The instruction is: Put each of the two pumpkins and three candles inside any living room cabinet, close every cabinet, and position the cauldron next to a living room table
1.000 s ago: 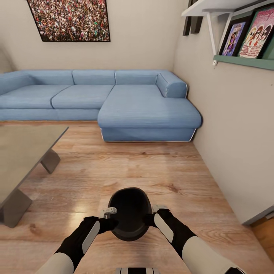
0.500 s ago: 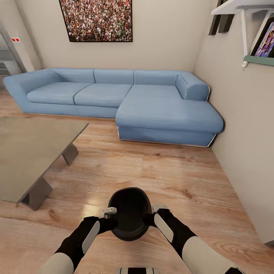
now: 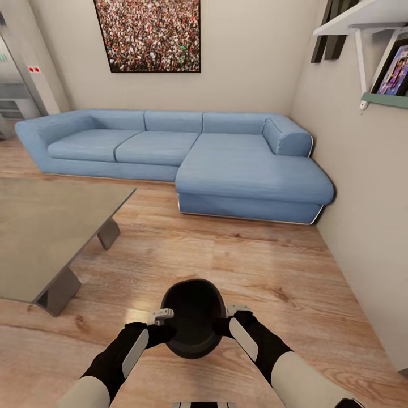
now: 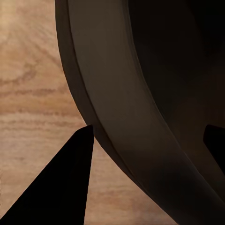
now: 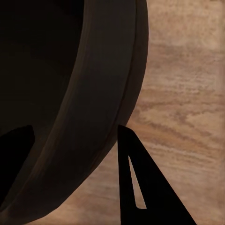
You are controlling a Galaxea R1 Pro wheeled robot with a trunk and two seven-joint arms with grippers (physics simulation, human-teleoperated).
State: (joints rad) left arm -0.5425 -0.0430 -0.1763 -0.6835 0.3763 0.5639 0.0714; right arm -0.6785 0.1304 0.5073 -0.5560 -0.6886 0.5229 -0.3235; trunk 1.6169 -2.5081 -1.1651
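Note:
The black cauldron (image 3: 192,317) hangs low in front of me over the wooden floor, mouth up and empty. My left gripper (image 3: 165,324) is shut on its left rim and my right gripper (image 3: 225,323) on its right rim. In the left wrist view the cauldron's rim (image 4: 140,93) runs between the two dark fingers of the left gripper (image 4: 145,159). The right wrist view shows the cauldron wall (image 5: 70,70) clamped the same way in the right gripper (image 5: 77,173). The grey-olive table (image 3: 39,238) stands to the left, about a metre from the cauldron.
A blue L-shaped sofa (image 3: 187,153) fills the far side below a framed crowd picture (image 3: 150,34). A beige wall (image 3: 362,226) closes the right side, with a shelf of pictures (image 3: 374,56) high on it. Open wooden floor (image 3: 226,260) lies between cauldron, table and sofa.
The whole view has swung left: sofa and wall slid right and more of the table came in. Both grippers and the cauldron keep their place in the picture.

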